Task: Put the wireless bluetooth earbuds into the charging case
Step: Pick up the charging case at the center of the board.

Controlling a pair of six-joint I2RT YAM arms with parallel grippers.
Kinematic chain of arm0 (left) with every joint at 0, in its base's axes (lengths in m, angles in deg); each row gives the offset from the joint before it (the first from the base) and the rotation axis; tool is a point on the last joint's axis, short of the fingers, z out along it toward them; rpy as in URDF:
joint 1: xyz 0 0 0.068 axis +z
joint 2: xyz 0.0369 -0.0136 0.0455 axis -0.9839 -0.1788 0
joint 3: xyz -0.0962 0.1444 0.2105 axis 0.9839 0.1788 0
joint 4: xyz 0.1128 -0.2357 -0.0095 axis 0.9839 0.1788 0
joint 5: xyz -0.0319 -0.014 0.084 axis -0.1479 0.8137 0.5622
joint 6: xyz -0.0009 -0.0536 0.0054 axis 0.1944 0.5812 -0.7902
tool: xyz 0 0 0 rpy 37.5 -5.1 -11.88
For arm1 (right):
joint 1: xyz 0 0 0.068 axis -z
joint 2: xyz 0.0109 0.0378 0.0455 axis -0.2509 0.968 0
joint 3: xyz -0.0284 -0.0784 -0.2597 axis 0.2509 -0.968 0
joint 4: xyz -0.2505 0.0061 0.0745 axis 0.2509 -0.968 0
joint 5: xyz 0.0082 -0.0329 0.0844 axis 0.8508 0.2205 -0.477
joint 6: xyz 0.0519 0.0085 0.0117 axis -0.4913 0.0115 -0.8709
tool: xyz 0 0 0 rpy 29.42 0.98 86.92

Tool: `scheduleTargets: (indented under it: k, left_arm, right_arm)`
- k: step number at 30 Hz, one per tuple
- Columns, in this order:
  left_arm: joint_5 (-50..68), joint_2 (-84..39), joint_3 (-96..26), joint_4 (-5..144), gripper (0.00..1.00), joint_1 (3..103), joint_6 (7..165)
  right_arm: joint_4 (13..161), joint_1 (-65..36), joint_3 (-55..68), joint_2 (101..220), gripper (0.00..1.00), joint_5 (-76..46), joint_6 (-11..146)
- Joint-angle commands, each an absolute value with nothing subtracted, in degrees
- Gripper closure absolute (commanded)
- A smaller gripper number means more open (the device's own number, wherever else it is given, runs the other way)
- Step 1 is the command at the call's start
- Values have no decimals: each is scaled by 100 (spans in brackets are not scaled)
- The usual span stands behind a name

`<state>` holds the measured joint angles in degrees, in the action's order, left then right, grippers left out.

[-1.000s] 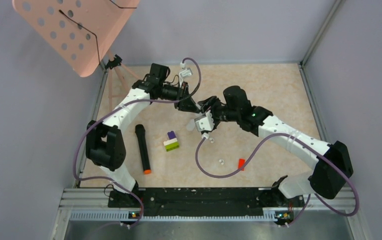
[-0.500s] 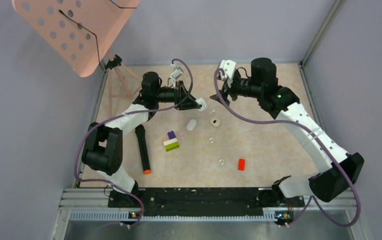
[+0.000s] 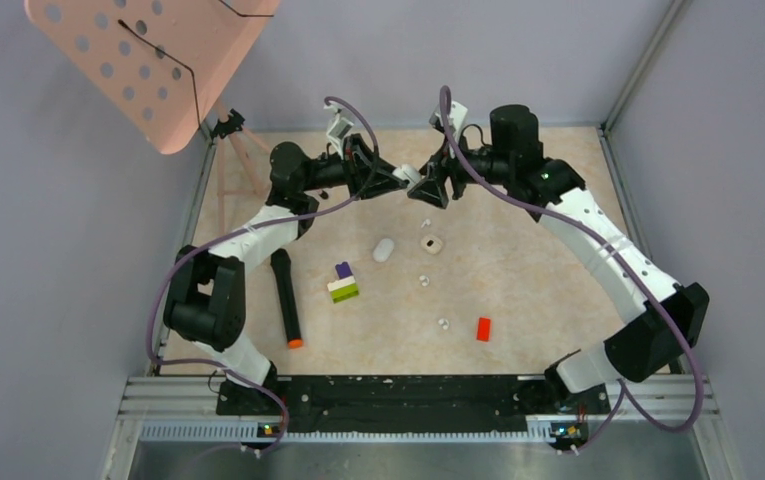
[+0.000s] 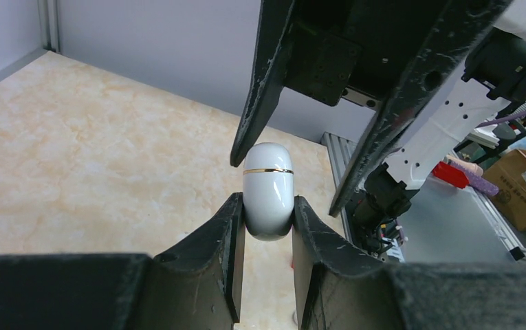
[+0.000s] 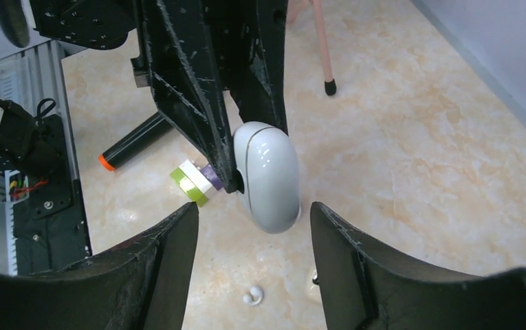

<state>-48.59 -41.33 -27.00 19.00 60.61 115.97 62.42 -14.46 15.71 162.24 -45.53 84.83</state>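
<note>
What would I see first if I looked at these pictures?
Two grippers nose to nose over the far side of the table. The left gripper pinches a white case with a thin gold line, and the right gripper stands open on either side of it. Then the big pink board with holes, up in the far left corner.

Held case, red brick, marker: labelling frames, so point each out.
Held case (image 4: 268, 196), left wrist view, white body below the gold seam.
Red brick (image 3: 483, 328), top view, upper face.
Marker (image 3: 286, 298), top view, middle of barrel.
</note>
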Motion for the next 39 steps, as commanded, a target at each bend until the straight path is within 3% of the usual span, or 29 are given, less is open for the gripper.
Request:
scheduleTargets:
  k: [1, 9, 10, 12, 14, 16, 25, 31, 39]
  left_arm:
    - [-4923, -3908, -2884, 1372, 100, 6036, 11773]
    - [-5057, -4033, -2998, 1511, 100, 6014, 11720]
    - [-5075, -4048, -3005, 1622, 98, 6009, 11652]
    - [-5103, -4091, -3034, 1902, 81, 5978, 11420]
    - [-5155, -4086, -3015, 2086, 68, 5977, 11194]
    - [-5229, -4052, -3033, 2390, 62, 5977, 10875]
    - [-5409, -3837, -3210, 3840, 56, 5980, 9560]
    - [-5158, -3510, -3275, 4948, 45, 5968, 8324]
    - [-4843, -3434, -3190, 5022, 40, 5891, 8037]
  right_arm:
    - [6376, -1293, 1968, 16415, 46, -5043, 8199]
    - [6385, -1238, 2028, 16593, 87, -5691, 8430]
    - [6376, -1239, 2064, 16607, 91, -5733, 8491]
    - [6321, -1238, 2141, 16618, 100, -5728, 8669]
    - [6096, -1237, 2252, 16623, 100, -5648, 9032]
    - [5705, -1240, 2450, 16668, 100, -5513, 9519]
    - [4145, -1256, 3395, 17101, 100, -5028, 11212]
    - [2877, -1280, 4166, 17513, 100, -4736, 12142]
    - [2354, -1423, 4512, 17692, 100, -4408, 12626]
